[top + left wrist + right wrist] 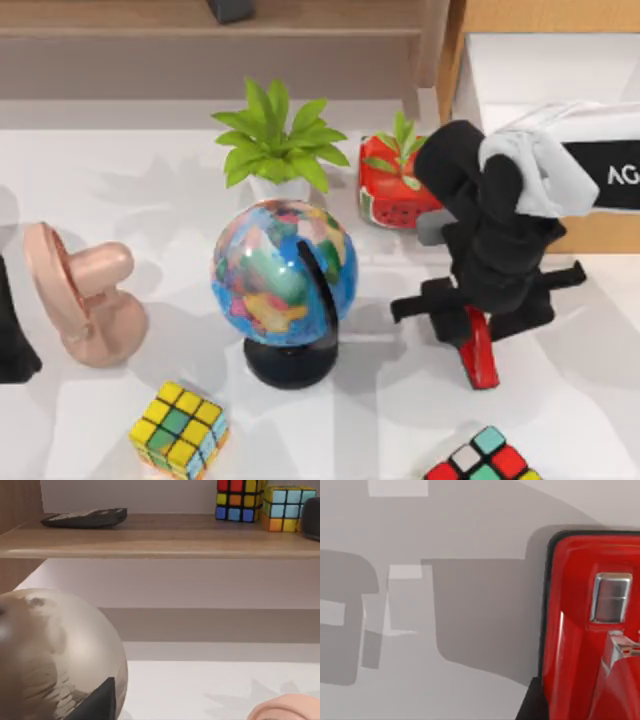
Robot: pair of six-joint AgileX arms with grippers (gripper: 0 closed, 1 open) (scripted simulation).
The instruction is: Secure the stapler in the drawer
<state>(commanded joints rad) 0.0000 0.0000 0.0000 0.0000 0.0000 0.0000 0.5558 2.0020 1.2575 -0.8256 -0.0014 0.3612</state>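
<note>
Toward the tabletop's (100,190) near right corner, the red stapler (481,350) has its far end under the right claw (470,322); I cannot tell whether the claw grips it. Beyond, at the far right corner, sits the wooden drawer (530,70), open with its white inside showing. The left arm (12,335) rests at the left edge.

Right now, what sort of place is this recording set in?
Probably a rendered desk or study tabletop: a globe, a potted plant, Rubik's cubes and a wooden shelf behind. The right hand is at the red stapler, near the drawer.
</note>
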